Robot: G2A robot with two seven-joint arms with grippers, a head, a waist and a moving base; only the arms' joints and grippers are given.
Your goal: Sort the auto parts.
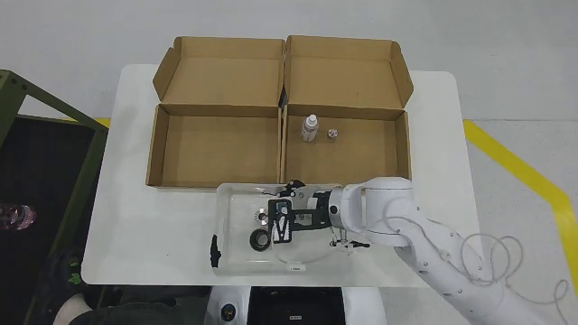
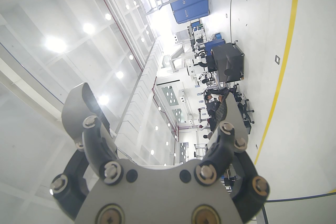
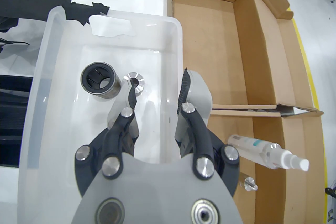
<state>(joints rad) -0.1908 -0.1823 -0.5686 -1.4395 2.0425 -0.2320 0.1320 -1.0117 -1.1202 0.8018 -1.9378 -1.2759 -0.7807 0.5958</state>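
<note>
A clear plastic bin (image 1: 237, 191) (image 3: 36, 57) stands at the table's front edge. Inside lie a black cylindrical bearing (image 1: 260, 240) (image 3: 99, 81) and a small silver collet (image 1: 261, 217) (image 3: 137, 81). My right gripper (image 1: 283, 206) (image 3: 157, 92) hangs part open well above the bin, both fingertips still high over the collet; nothing sits between them. My left gripper (image 2: 156, 104) is open and bare, pointing across the hall, tilted slightly up.
Two open cardboard boxes stand behind the bin. The left box (image 1: 217, 149) (image 3: 210, 51) holds nothing. The right box (image 1: 366, 158) (image 3: 294, 130) holds a spray bottle (image 1: 310, 128) (image 3: 262, 151) and a small silver part (image 1: 331, 134) (image 3: 249, 183). Black tape (image 3: 84, 12) marks a bin corner.
</note>
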